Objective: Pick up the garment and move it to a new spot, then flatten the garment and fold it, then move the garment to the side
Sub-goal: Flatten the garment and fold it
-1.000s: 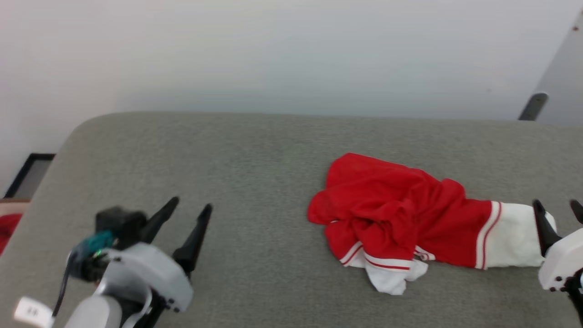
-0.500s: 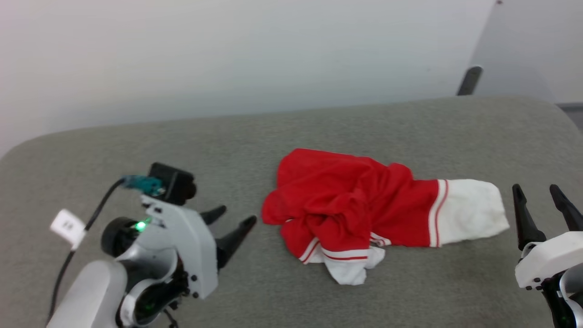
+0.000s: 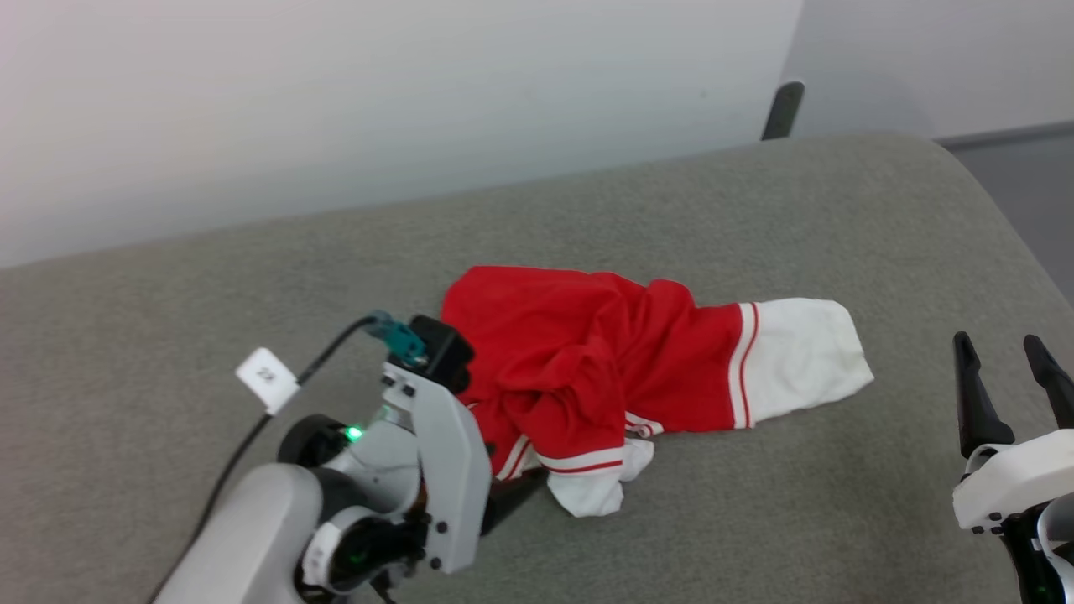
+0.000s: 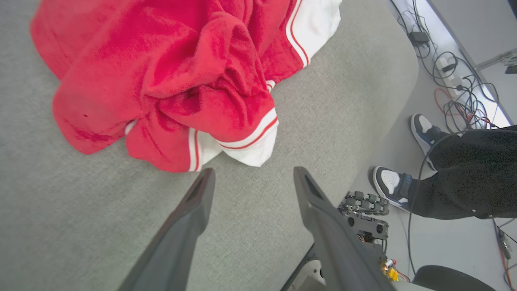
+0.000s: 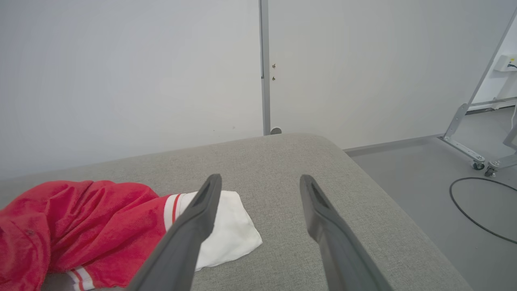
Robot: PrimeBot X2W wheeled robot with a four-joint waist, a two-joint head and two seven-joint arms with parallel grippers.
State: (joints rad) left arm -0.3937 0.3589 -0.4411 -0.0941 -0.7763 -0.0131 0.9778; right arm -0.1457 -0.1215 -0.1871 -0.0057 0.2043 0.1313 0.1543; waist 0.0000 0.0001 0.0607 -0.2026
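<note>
Centrally on the grey table (image 3: 755, 210), a crumpled red garment (image 3: 587, 369), white sleeve stretched toward the right side. Just beside its striped hem, left gripper (image 4: 253, 171) with jaws wide and empty (tips over bare table). Apart from the sleeve, near the table's right end, right gripper (image 3: 997, 338), likewise spread wide, holding nothing.

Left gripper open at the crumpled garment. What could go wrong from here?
1. The garment lies bunched, so the open left gripper may pinch several layers and lift it tangled.
2. Its fingers sit well above the grey pad but could dig in if lowered too far.
3. A person's feet stand near that arm.
</note>
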